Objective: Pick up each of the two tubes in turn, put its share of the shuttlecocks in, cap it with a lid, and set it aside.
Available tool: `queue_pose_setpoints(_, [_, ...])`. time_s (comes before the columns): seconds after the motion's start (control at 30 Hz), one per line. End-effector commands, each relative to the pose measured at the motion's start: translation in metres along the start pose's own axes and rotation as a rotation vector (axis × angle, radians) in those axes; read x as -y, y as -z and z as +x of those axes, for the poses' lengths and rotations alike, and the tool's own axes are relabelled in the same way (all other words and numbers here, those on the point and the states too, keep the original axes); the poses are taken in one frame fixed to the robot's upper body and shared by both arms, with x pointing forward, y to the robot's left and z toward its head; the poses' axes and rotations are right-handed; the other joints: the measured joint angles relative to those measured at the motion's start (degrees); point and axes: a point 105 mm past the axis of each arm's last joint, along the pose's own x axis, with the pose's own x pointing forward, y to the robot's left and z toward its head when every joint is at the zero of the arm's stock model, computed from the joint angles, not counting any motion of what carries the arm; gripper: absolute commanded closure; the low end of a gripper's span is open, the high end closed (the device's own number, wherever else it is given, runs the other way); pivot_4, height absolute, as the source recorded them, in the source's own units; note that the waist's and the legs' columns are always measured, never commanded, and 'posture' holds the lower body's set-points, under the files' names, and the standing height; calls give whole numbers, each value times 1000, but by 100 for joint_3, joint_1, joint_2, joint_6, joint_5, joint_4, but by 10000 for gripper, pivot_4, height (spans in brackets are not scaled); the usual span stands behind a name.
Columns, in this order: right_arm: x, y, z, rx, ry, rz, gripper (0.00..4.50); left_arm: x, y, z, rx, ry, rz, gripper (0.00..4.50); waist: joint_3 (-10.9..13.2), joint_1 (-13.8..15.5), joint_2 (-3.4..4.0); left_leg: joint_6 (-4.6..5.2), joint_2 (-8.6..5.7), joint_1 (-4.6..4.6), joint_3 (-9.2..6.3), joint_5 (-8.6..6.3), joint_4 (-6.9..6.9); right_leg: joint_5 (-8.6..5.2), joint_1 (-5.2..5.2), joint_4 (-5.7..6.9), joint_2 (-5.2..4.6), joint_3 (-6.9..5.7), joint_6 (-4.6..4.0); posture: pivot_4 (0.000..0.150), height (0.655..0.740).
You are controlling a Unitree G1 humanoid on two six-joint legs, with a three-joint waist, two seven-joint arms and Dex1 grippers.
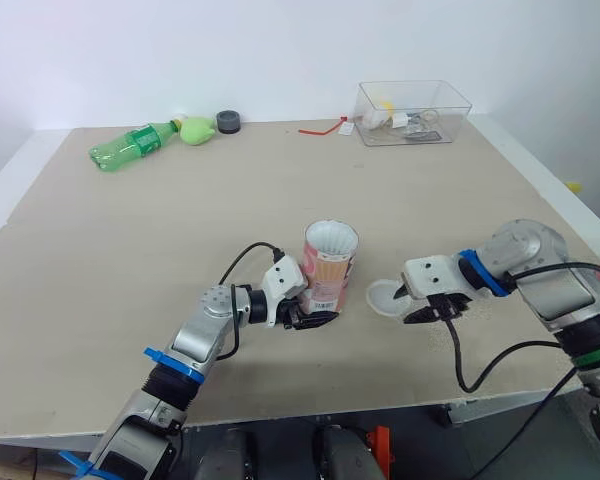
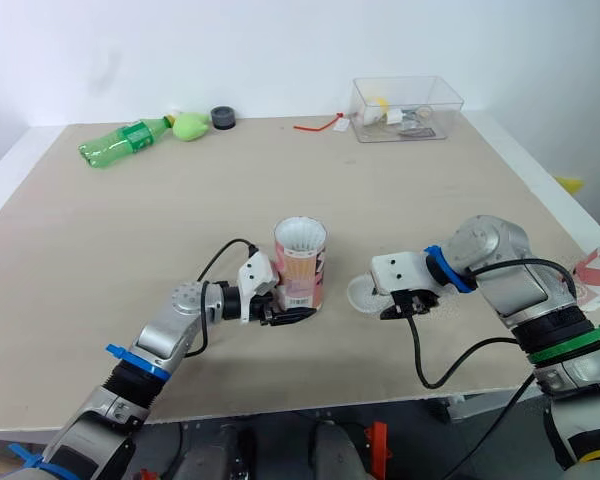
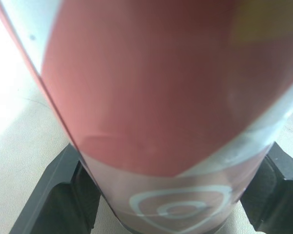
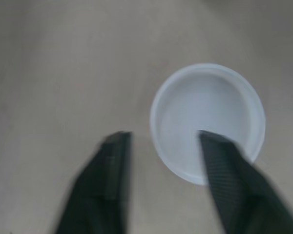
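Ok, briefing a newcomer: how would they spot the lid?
On the beige table's near part, find the upright tube in the left gripper. Right of it lies the lid at the right gripper's tips: flat, round, white, unlike the printed tube.

A: Inside the clear plastic box (image 1: 458, 118)?
B: Too small to tell.
A: The red-and-white cardboard tube (image 3: 151, 97)?
B: Cropped in the left wrist view. A blurred black finger (image 4: 229, 180) hides part of the round white lid (image 4: 205, 107).

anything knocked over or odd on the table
Only the green bottle, at the far left of the table: it lies on its side. The tube stands upright in the left gripper, and the lid lies flat.
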Motion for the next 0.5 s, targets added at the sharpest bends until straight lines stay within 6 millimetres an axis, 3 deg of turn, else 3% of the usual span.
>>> queue_pose_setpoints(0.03, [2,-13,-8,-12,-11,-81,2317,0,-7,-2,25,-7,15,13468,0,1,0,0,0,0,-1,0,0,0,0,0,0,-1,-1,1500,7400])
queue_pose_setpoints(0.07, [2,-14,-8,-14,-16,-91,407,-1,-7,-2,25,-8,14,13468,0,0,0,0,1,0,-1,0,0,0,0,0,0,-2,-1,1500,7400])
queue_pose_setpoints(0.4, [6,-21,4,-81,-56,-208,407,0,-9,1,33,-6,14,13468,0,0,0,-1,1,0,1,0,0,0,0,0,-3,-5,-3,1500,7400])
queue_pose_setpoints(0.5, [9,-20,6,-91,-63,-225,14826,1,-9,1,34,-8,13,13468,0,2,0,-1,1,-1,0,0,0,1,0,0,-3,-7,-4,1500,7400])
